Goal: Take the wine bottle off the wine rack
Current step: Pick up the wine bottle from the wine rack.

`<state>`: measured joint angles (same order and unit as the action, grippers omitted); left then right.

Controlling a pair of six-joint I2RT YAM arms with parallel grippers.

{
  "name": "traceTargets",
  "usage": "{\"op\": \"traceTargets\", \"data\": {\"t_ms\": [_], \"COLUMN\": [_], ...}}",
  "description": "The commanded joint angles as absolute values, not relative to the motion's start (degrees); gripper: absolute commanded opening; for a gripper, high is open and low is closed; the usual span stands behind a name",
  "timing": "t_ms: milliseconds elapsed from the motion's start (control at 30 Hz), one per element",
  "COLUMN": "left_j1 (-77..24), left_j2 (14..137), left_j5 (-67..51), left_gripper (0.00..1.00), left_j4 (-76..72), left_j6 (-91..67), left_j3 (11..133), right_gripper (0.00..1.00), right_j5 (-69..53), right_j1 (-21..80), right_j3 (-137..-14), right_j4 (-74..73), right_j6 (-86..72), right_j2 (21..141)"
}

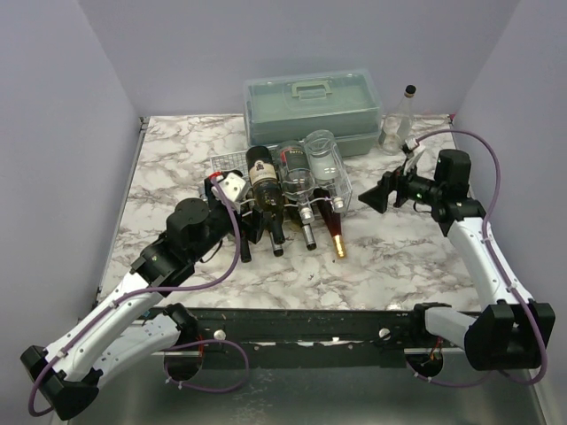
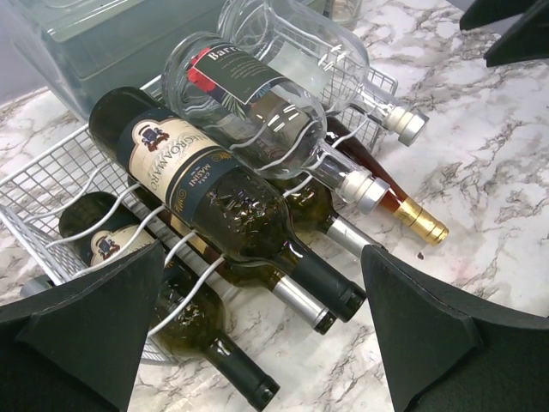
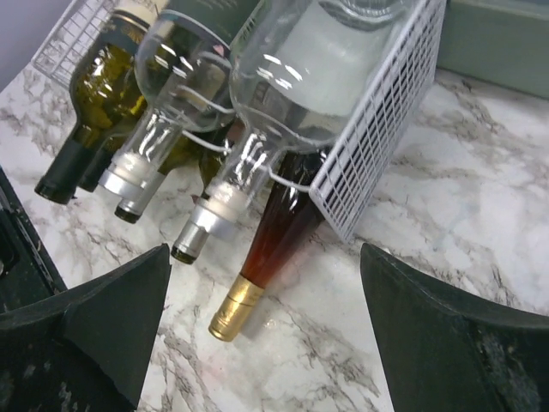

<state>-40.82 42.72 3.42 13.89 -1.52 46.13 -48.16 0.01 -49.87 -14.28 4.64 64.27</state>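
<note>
The white wire wine rack stands mid-table and holds several bottles in two layers, necks toward me. On top lie a dark green wine bottle with a cream label and two clear bottles. An amber bottle with a gold cap sticks out below. My left gripper is open and empty at the rack's left front; its view shows the labelled bottle and the rack beyond the open gripper. My right gripper is open and empty right of the rack, facing the amber bottle and the rack wall.
A grey-green plastic case with a handle stands behind the rack. A small clear bottle stands upright at the back right. Lilac walls close the table on three sides.
</note>
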Motion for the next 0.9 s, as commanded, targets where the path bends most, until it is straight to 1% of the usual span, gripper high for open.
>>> {"op": "traceTargets", "data": {"t_ms": [0, 133, 267, 333, 433, 667, 767, 867], "left_j1": [-40.4, -40.4, -40.4, -40.4, -40.4, -40.4, -40.4, -40.4], "left_j2": [43.3, 42.8, 42.4, 42.6, 42.5, 41.7, 41.7, 41.8], "left_j5": [3.7, 5.2, 6.0, 5.9, 5.5, 5.8, 6.3, 6.3], "left_gripper": [0.99, 0.99, 0.99, 0.99, 0.99, 0.99, 0.99, 0.99], "left_j4": [14.9, 15.4, 15.3, 15.3, 15.3, 15.4, 15.4, 15.4], "left_j6": [-1.4, -0.8, -0.5, -0.4, -0.4, -0.3, -0.3, -0.3], "left_j3": [47.5, 47.6, 47.3, 47.4, 47.4, 47.4, 47.3, 47.3], "right_gripper": [0.93, 0.92, 0.91, 0.91, 0.90, 0.90, 0.90, 0.87], "right_j5": [-41.3, -34.2, -26.5, -21.6, -18.4, -8.0, -6.8, -5.4], "right_j1": [4.8, 11.6, 17.6, 19.2, 20.6, 26.1, 26.7, 27.1], "right_j3": [-57.5, -61.5, -63.8, -64.5, -65.5, -63.3, -61.4, -60.1], "right_j4": [-21.0, -25.7, -25.6, -24.5, -23.7, -19.0, -16.0, -13.8], "right_j6": [7.3, 7.6, 5.8, 3.9, 1.5, -5.9, -7.7, -8.7], "right_j2": [66.9, 69.7, 71.5, 72.3, 73.8, 76.6, 76.5, 76.8]}}
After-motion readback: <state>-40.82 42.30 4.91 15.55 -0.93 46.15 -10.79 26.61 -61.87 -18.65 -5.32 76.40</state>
